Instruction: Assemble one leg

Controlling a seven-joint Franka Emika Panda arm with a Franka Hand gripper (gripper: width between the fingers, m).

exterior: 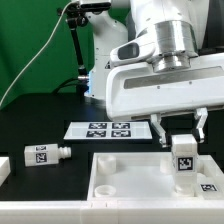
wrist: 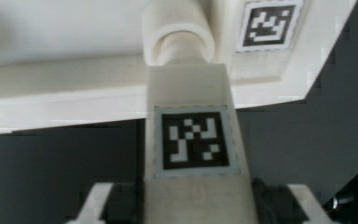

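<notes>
My gripper (exterior: 183, 138) is shut on a leg (exterior: 184, 160), a small white post with a square tag on its side. I hold it upright over the right part of the big white panel (exterior: 120, 180). In the wrist view the leg (wrist: 195, 130) runs out from between my fingers, and its far end sits at a rounded socket in the panel (wrist: 51, 85). A second leg (exterior: 41, 155) lies on its side on the black table at the exterior view's left.
The marker board (exterior: 100, 129) lies flat behind the panel. A white block (exterior: 4, 170) shows at the left edge. A black stand and cable rise at the back. A tag sits on the panel's corner (wrist: 268, 24).
</notes>
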